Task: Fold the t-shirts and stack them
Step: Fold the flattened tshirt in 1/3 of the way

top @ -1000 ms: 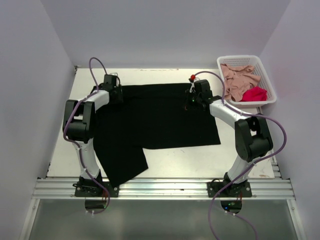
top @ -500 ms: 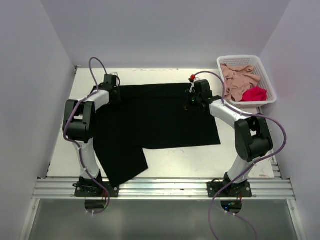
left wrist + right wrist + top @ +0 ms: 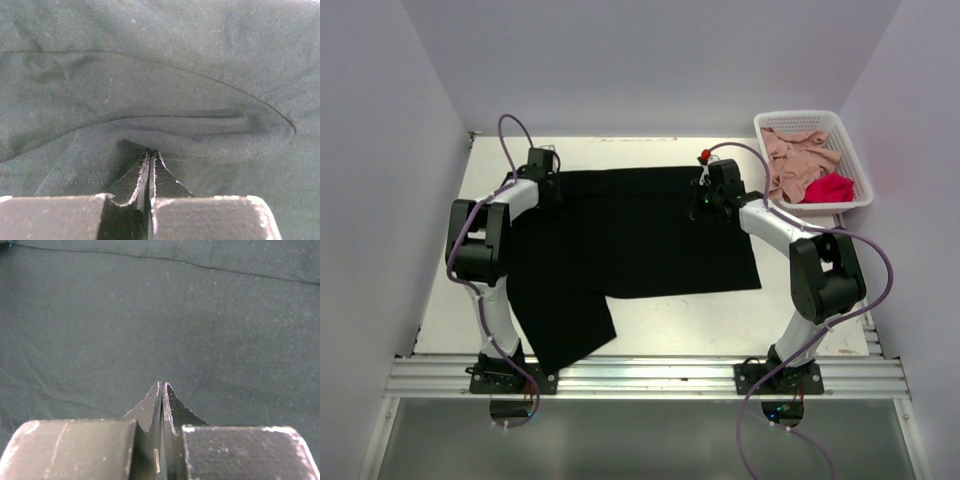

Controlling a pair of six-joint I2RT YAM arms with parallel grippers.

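Nearest the viewer, an aluminium rail (image 3: 650, 375) carries the two arm bases at the near edge of the table (image 3: 680, 320).

Beyond the rail, the black t-shirt (image 3: 630, 235) lies spread flat on the table. One flap (image 3: 560, 325) runs toward the near-left corner. The main body forms a broad panel whose long axis runs left to right.

At the far-left corner of that panel, the left gripper (image 3: 151, 154) has its fingers pressed together. A raised ridge of black cloth is drawn up to the tips, so it reads as clamped on the shirt.

At the far-right corner, the right gripper (image 3: 162, 385) also has its fingers together, with the tips hovering over smooth cloth just inside the far hem. Whether any cloth is caught between them cannot be told.

Both end effectors thus stand along the far edge, and nearly the whole garment lies nearward of them. Each arm is the nearer one to its own corner. A fold would probably call for both to carry that edge toward the bases together, keeping it parallel to the long axis.

Farthest right, a white lattice basket (image 3: 798, 115) holds a crumpled pink t-shirt (image 3: 798, 160) and a red t-shirt (image 3: 828, 187), neither yet folded.
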